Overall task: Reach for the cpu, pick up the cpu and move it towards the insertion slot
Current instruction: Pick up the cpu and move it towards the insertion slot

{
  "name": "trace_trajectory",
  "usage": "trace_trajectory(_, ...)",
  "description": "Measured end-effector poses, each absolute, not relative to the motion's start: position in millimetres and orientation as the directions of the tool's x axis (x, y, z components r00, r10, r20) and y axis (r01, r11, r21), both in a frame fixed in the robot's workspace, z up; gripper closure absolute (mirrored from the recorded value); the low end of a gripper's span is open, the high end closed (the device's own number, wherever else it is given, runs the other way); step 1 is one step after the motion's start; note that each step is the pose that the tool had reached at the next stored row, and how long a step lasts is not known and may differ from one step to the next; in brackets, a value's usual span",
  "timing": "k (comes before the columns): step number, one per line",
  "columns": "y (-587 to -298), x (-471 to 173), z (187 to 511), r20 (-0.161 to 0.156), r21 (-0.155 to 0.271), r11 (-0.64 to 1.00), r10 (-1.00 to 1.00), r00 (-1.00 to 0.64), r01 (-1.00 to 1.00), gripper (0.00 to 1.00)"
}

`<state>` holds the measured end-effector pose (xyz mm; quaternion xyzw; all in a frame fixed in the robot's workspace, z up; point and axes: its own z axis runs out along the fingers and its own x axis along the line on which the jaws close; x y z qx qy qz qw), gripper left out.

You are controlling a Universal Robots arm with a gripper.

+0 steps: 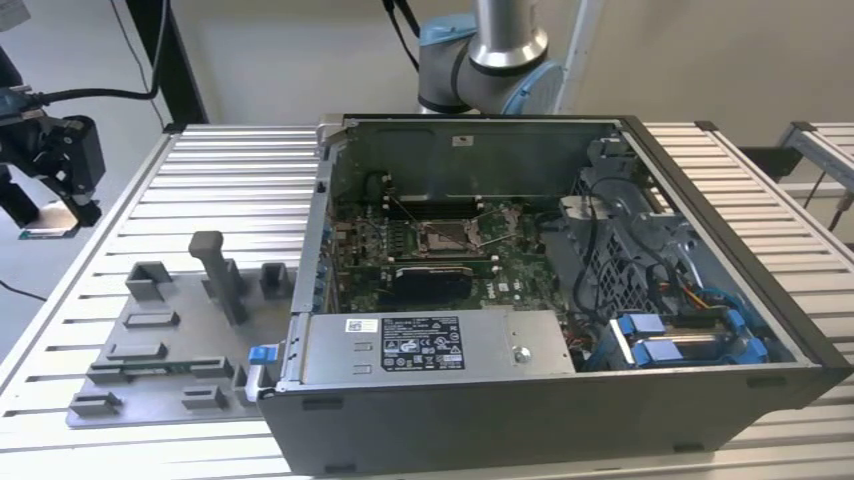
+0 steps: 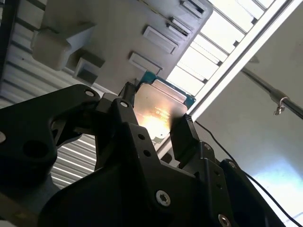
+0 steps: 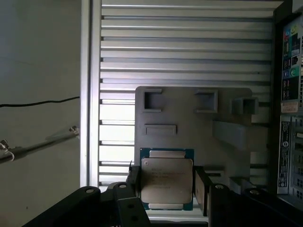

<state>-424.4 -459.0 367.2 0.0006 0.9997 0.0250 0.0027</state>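
Note:
My gripper (image 3: 166,185) is shut on the cpu (image 3: 166,182), a flat square chip with a silvery top and a thin green edge. Its black fingers (image 3: 202,189) press on two opposite sides of the chip. In the second wrist view the cpu (image 2: 158,106) glints between the same fingers (image 2: 182,130). In the exterior view the gripper (image 1: 54,212) hangs at the far left, just past the table's edge, with the cpu (image 1: 47,232) at its tips. The insertion slot (image 1: 447,235) lies on the green motherboard inside the open case, well off to the exterior view's right.
A grey plastic fixture (image 1: 174,330) with recesses and an upright post (image 1: 214,270) lies on the ribbed aluminium table (image 1: 227,180) between the gripper and the computer case (image 1: 534,420). The case walls rise around the motherboard. The fixture (image 3: 189,123) shows under the cpu.

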Motion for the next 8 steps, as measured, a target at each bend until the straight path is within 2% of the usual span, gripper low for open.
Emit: trace_trajectory(8,-458.9,-424.4,368.7,-0.005,0.050,0.999,0.001,-1.000,0.001,1.00)
